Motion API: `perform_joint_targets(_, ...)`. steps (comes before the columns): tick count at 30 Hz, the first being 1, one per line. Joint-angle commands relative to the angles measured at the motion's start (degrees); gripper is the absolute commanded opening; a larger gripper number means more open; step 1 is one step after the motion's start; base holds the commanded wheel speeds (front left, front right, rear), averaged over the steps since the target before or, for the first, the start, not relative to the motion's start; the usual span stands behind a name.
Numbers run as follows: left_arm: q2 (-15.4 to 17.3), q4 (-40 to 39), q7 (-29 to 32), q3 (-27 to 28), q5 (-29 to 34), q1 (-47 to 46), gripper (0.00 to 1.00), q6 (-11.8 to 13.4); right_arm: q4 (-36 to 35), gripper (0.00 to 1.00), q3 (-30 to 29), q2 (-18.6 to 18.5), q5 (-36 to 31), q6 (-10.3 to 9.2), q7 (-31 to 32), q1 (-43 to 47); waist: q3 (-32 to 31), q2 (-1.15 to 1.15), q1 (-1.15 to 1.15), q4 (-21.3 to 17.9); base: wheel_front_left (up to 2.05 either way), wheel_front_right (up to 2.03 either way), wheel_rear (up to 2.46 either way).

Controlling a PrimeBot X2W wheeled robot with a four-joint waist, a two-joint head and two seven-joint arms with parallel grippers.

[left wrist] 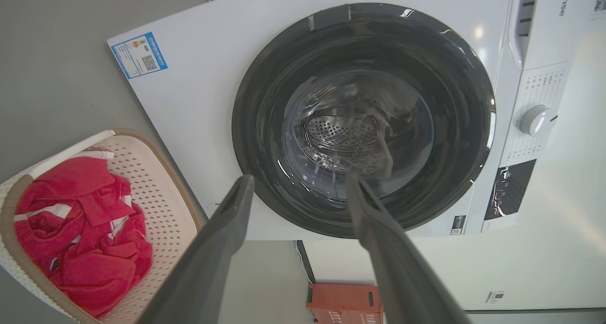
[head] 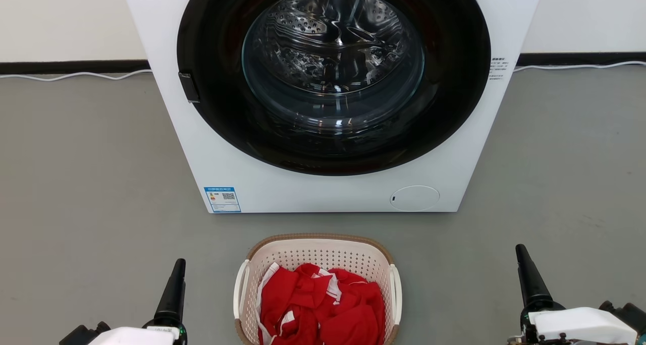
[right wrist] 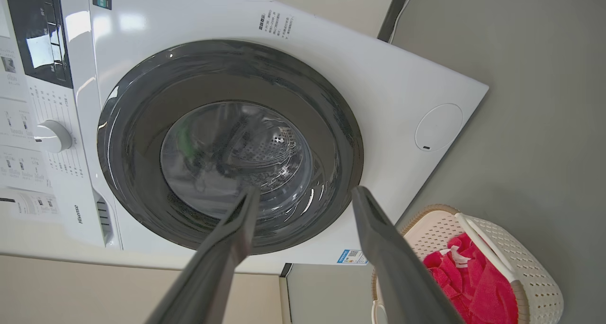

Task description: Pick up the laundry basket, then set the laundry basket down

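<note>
Laundry basket (head: 323, 256) on floor (head: 75, 183), just in front of washing machine (head: 202, 148), red cloth (head: 323, 304) inside. Likely light, stiff plastic; take by white side handles (head: 241, 289). Left gripper (left wrist: 299, 182), right gripper (right wrist: 305, 193): fingers apart, empty.

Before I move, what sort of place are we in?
Probably a laundry area, possibly a test room set up as one: a white front-loading washing machine stands against a pale wall, and the laundry basket holding red clothes sits on the grey floor before it.
</note>
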Motion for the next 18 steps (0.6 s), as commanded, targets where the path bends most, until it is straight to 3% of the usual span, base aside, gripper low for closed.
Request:
perform_joint_targets(1, 0.74, -1.69, -0.58, 0.41, 1.44, -2.81, 1.00, -0.14, -1.96, 1.00, 0.49, -0.52, -1.93, 0.19, -0.88, -2.04, 0.00, 0.00, -0.01, 0.02, 0.00, 0.00, 0.00)
perform_joint_targets(18, 1.33, -2.23, -3.44, 1.00, 16.73, -3.83, 1.00, -0.20, -3.65, 1.00, 1.36, -0.60, -21.13, 0.25, -3.72, -2.61, 0.00, 0.00, -0.01, 0.18, 0.00, 0.00, 0.00)
